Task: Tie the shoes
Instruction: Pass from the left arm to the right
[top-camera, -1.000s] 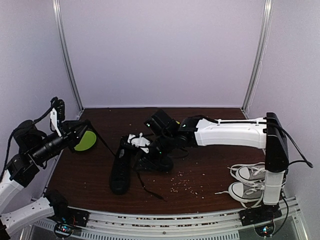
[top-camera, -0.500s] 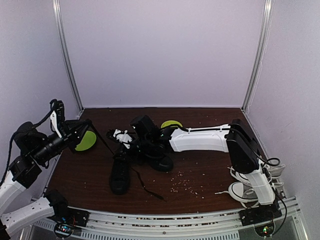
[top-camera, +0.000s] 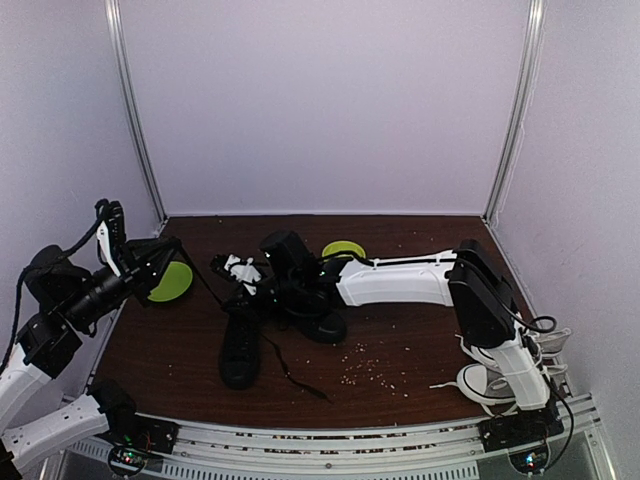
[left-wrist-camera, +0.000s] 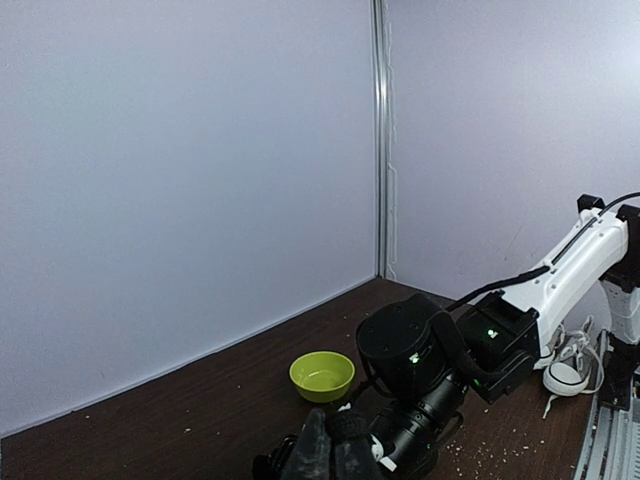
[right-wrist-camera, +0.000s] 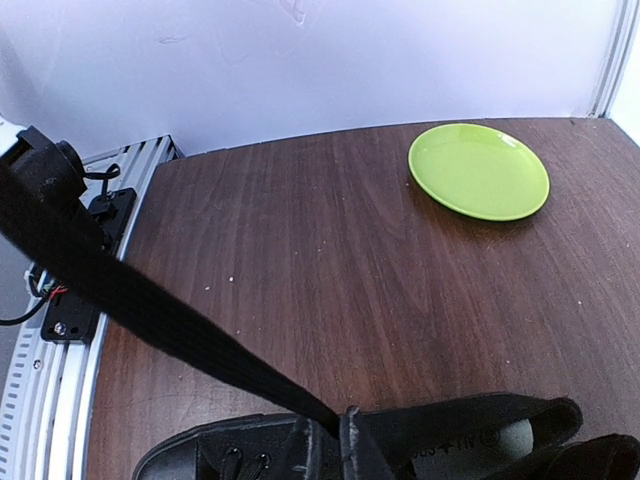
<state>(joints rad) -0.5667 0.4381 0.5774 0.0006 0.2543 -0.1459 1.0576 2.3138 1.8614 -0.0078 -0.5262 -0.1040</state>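
Two black shoes lie mid-table, one (top-camera: 240, 350) pointing toward the near edge and the other (top-camera: 318, 320) beside it under the right arm. My left gripper (top-camera: 176, 247) is raised at the left and shut; a taut black lace (top-camera: 205, 275) slants from it down to the shoes. In the left wrist view its dark fingers (left-wrist-camera: 318, 450) are pressed together. My right gripper (top-camera: 234, 271) reaches across over the shoes. In the right wrist view it (right-wrist-camera: 342, 440) is shut on the lace (right-wrist-camera: 170, 320), just above a shoe (right-wrist-camera: 215, 457).
A green plate (top-camera: 172, 284) (right-wrist-camera: 478, 170) lies at the left and a green bowl (top-camera: 342, 249) (left-wrist-camera: 322, 375) behind the right arm. Grey-and-white sneakers (top-camera: 500, 365) sit at the right front. Crumbs (top-camera: 368, 370) are scattered near them. The near rail (right-wrist-camera: 50, 330) borders the table.
The right arm swung left across the shoes and its gripper shut on the taut lace. The left arm has stayed almost still, holding its lace raised.
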